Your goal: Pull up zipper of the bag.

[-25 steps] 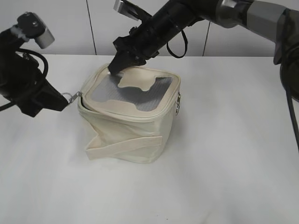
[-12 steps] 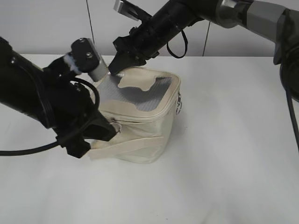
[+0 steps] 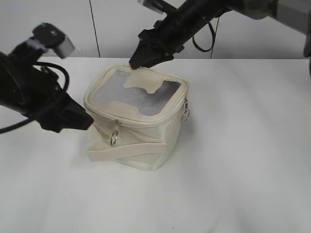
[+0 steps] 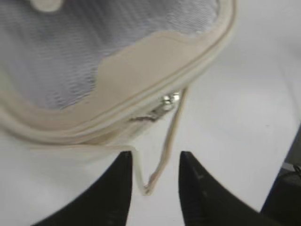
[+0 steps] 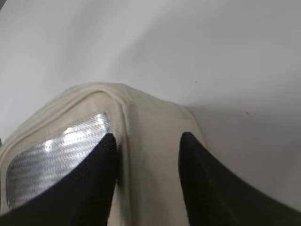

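The cream bag (image 3: 138, 138) stands on the table, with a grey mesh top panel (image 3: 119, 92) and a flat strap (image 3: 127, 151) across its side. The zipper track (image 3: 150, 121) runs round the rim. A silver slider with a ring pull (image 3: 114, 138) hangs at the front; it also shows in the left wrist view (image 4: 165, 104). My left gripper (image 3: 86, 122) is open just left of the bag; it has just let go of the ring pull. My right gripper (image 3: 138, 60) hovers open over the bag's back corner (image 5: 151, 120), fingers (image 5: 149, 143) apart.
A second ring pull (image 3: 185, 115) hangs at the bag's right side. The white table (image 3: 238, 165) stretches to the front and right. A pale panelled wall (image 3: 112, 29) stands behind. The left arm's black cable (image 3: 14, 127) trails at the left edge.
My left gripper dragged the ring pull from the bag's left corner round to the front, let it go and drew back left. The rim gap there has shut. My right gripper moved right along the back rim.
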Motion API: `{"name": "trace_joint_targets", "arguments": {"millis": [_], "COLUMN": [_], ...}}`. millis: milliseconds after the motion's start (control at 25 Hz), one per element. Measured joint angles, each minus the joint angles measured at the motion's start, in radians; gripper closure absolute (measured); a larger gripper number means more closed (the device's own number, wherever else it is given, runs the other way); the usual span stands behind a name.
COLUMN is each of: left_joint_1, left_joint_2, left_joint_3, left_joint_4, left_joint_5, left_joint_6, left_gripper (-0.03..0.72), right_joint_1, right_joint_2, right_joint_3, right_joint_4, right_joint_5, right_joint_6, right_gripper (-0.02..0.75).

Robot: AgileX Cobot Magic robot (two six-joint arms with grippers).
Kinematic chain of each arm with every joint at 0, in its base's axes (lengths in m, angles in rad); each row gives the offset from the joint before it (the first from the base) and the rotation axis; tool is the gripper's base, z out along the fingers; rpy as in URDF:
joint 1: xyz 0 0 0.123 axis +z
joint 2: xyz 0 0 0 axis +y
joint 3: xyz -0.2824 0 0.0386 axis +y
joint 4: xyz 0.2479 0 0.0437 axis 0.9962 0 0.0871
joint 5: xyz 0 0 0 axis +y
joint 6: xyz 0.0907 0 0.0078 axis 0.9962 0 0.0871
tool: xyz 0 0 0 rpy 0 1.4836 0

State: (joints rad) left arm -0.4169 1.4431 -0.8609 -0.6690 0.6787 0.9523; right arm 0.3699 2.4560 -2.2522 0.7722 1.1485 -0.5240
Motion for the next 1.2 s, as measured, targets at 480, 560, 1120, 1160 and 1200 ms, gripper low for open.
{"name": "trace_joint_targets", "arguments": {"millis": [480,560,1120,1160,1200], "left_joint_1": [0.129,0.122,0.073,0.072,0.07], "left_joint_2": [0.344,0.447,0.601,0.603,0.606], "left_joint_3": [-0.648,-0.782,-1.006,-1.006,-1.006], "left_joint_4": [-0.086,-0.087,-0.081,-0.08,-0.078], "left_joint_5": [0.308,0.359,0.399,0.399,0.399], "left_joint_6": [0.121,0.13,0.11,0.108,0.107], "left_gripper": [0.368,0.368,0.384,0.386,0.387], "right_joint_1": [-0.157,-0.158,-0.103,-0.103,-0.102], "right_joint_2": [-0.463,-0.575,-0.677,-0.678,-0.678], "right_joint_3": [0.801,1.028,1.324,1.324,1.324], "right_joint_4": [0.167,0.313,0.494,0.447,0.385], "right_joint_5": [-0.431,-0.543,-0.492,-0.486,-0.487], "right_joint_6": [-0.221,-0.371,-0.618,-0.579,-0.525], "right_gripper": [0.426,0.428,0.43,0.43,0.43]}}
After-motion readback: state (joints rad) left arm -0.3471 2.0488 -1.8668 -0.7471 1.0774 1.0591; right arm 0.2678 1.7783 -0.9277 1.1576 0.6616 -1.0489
